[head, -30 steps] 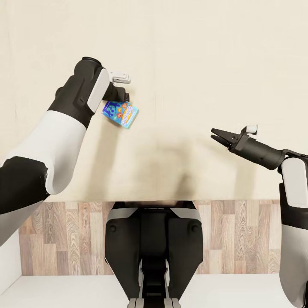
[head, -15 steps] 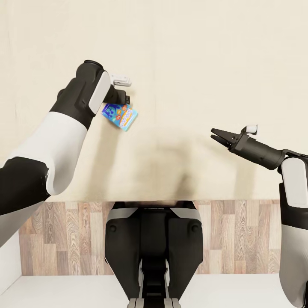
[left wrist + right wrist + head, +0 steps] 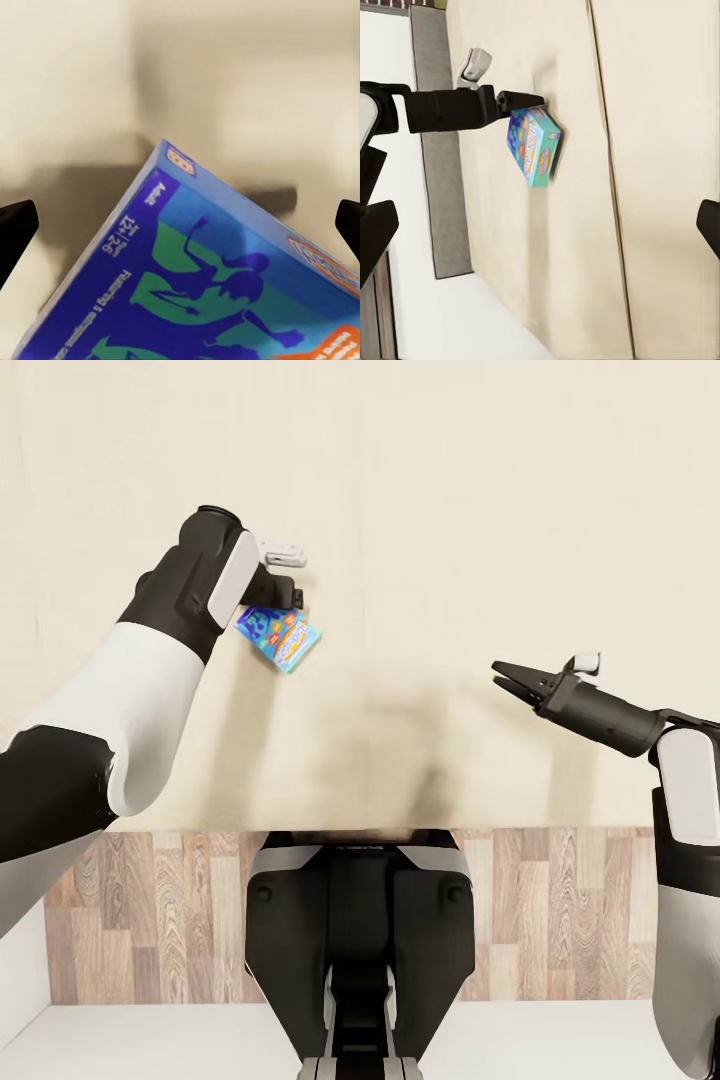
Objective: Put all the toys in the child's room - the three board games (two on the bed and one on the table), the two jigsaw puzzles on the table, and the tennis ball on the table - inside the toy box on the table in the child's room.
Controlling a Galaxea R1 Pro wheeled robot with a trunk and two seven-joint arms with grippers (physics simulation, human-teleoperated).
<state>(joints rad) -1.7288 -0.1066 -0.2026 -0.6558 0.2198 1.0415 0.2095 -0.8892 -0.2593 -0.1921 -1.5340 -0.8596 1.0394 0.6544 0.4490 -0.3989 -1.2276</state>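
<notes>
Beige bed (image 3: 450, 510) spreads under both my arms. Left gripper (image 3: 288, 596) fingers are open at the blue board game (image 3: 279, 637), which lies on the mattress. Right gripper (image 3: 503, 678) hangs well apart, fingers spread.

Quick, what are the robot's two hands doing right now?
Left gripper: open at the board game, holding nothing.
Right gripper: open, holding nothing.

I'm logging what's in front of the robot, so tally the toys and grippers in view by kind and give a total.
Board game, blue, lying on the beige bed: 1
Grippers: 2, namely left gripper and right gripper
Total: 3
</notes>
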